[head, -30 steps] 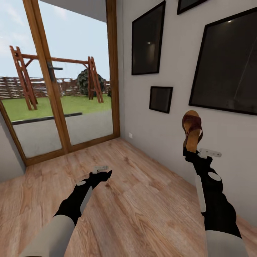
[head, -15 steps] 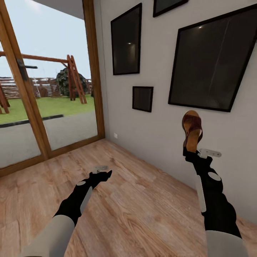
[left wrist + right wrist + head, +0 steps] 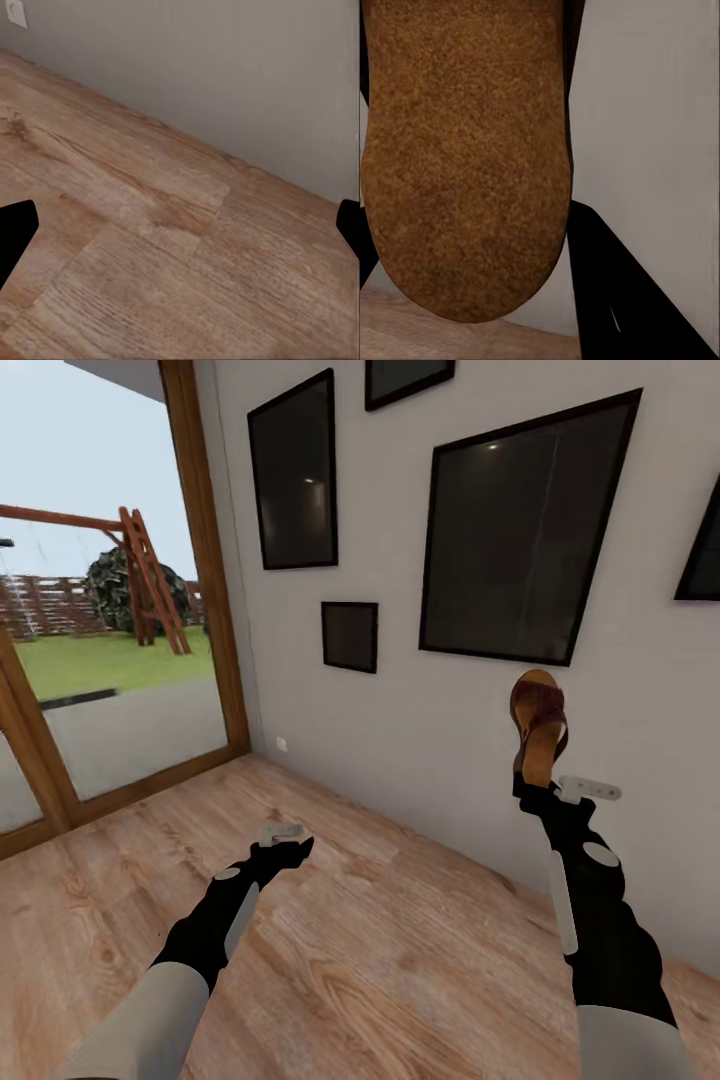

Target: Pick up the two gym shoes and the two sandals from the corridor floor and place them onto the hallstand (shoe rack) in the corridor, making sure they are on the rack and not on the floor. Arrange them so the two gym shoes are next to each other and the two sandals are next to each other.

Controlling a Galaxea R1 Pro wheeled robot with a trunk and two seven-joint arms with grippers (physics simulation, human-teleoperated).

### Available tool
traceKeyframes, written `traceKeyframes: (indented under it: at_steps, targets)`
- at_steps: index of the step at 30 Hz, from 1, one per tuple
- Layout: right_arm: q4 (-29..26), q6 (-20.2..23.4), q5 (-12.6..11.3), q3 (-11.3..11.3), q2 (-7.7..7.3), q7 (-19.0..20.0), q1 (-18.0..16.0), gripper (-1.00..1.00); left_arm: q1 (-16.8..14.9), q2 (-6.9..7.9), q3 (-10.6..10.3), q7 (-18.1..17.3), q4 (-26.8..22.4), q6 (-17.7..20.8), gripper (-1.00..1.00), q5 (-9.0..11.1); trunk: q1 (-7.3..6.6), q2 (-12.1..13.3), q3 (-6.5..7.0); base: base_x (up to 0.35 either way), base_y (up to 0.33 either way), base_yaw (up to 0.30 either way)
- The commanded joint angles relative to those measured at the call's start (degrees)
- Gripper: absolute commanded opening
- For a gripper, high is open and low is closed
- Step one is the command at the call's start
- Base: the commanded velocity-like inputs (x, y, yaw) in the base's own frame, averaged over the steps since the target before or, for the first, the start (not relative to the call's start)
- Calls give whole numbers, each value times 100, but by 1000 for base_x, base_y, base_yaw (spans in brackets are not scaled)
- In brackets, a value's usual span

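Note:
My right gripper is shut on one brown sandal, which stands upright in front of the white wall, dark strap on top. The right wrist view looks close onto the sandal's tan sole, with a black finger beside it. My left gripper hovers low over the wood-plank corridor floor. It is open and holds nothing, its black fingertips wide apart above bare planks. The gym shoes, the other sandal and the hallstand are out of view.
A glass door with a wooden frame stands at the left, a lawn and a swing frame behind it. The white wall runs close along my right and carries several dark framed pictures. A small wall socket sits near the corner.
The camera has turned to the right, so the door and pictures slid left in the view. Both arms keep their pose, and the sandal stays in the right gripper.

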Motion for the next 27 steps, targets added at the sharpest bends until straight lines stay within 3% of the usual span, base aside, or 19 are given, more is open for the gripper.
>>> traceKeyframes:
  at_steps: [1, 6, 10, 11, 12, 27]
  targets:
    - [-1, -9, 1, -6, 5, -6, -5, -100, 4, -6, 28, -37, -12, 44, 100, 13, -1, -3, -6, 0, 0, -300]
    - [180, -371, -7, -7, 5, -2, -5, -100, 3, -5, 28, -37, -12, 43, 100, 12, -1, -3, -6, 0, 0, -300]
    - [628, -1230, 8, -7, 5, -8, 1, -100, 2, -5, 28, -38, -12, 42, 100, 12, -1, -3, -6, 0, 0, -300]
    - [833, -1703, 13, -7, 5, -24, 3, -100, 2, -5, 28, -37, -12, 41, 100, 12, -1, -3, -6, 0, 0, -300]
    - [872, -1792, 13, -7, 5, -28, 3, -100, 1, -5, 28, -37, -12, 40, 100, 12, -1, -3, -6, 0, 0, -300]
    - [942, -1944, -10, -7, 5, -36, 2, -100, 2, -5, 28, -38, -12, 38, 100, 13, -1, -3, 5, 0, 0, -300]
